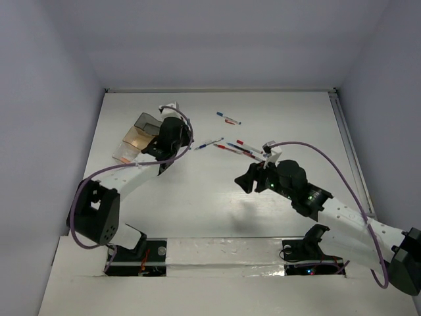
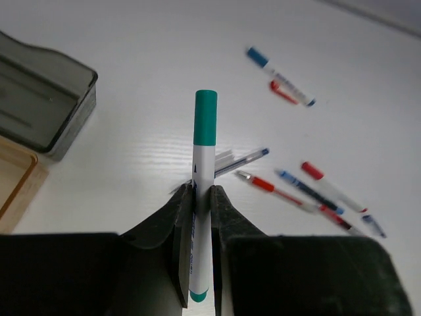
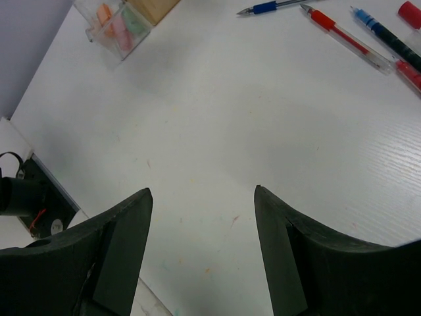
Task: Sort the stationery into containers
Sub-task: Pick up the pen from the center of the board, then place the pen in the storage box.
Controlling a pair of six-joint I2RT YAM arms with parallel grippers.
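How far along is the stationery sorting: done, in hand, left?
Done: small orange pieces lie in a clear tray. In hand: left gripper clamps a teal-capped marker. Left: several pens loose on the table; right gripper open, empty.

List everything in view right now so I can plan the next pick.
Teal-capped marker: one, white barrel, clamped in the left end effector.
Loose pens and markers: at least six, red and blue caps, mid-table.
Smoky tray: one, dark grey, far left.
Tan tray: one, beside the smoky tray.
Clear tray: one, nearest of the three.
Eraser-like pieces: several, orange, pink, green, inside the clear tray.
Table: one, white.
Left end effector: shut on the marker.
Right end effector: open, empty, above bare table.
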